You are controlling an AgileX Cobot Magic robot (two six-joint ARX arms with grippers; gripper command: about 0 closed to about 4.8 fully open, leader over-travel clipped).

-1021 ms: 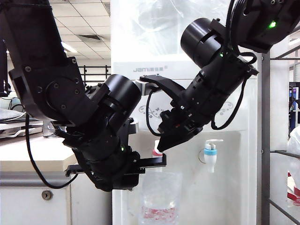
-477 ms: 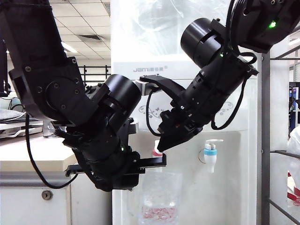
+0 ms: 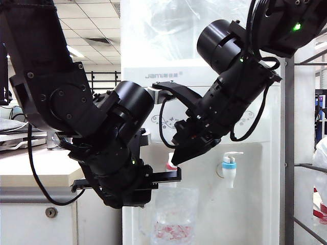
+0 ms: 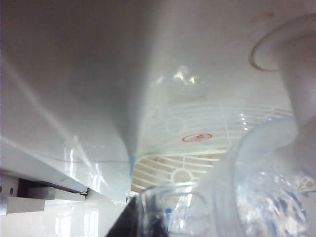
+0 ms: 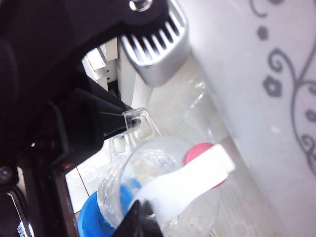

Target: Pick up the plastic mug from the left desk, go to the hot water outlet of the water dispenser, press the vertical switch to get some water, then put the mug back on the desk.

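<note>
Two arms meet at the water dispenser (image 3: pixel 204 76) in the exterior view, centre of frame. The left gripper (image 3: pixel 166 177), low and left of centre, is clamped on the handle of the plastic mug (image 3: pixel 175 214), which hangs at bottom centre directly under the hot water outlet (image 3: pixel 171 164). The right gripper (image 3: pixel 179 155), jaws closed with nothing between them, bears its tip on the red-collared tap. The blue-collared tap (image 3: pixel 229 167) to the right is untouched. The left desk (image 3: pixel 36 166) lies at left edge, behind the left arm.

Left wrist view: mug rim and wall (image 4: pixel 256 182) fill the lower right; the white drip grille (image 4: pixel 197 153) sits mid-frame beyond it. The fingers themselves are barely seen here.

Right wrist view: the vertical switch (image 5: pixel 190 180) runs across the lower centre, over the mug's mouth (image 5: pixel 158 197), with the red collar (image 5: pixel 202 155) just behind it. The closed tip of the right gripper (image 5: pixel 138 217) touches the lever's near end at bottom centre. The left gripper's finger (image 5: pixel 106 121) pinches the clear handle at centre left.

Judgement for this step: keep steady pressure on the lever, hold the mug level and centred beneath the spout, and release before the level nears the rim, since hot water may slop during the carry back.
</note>
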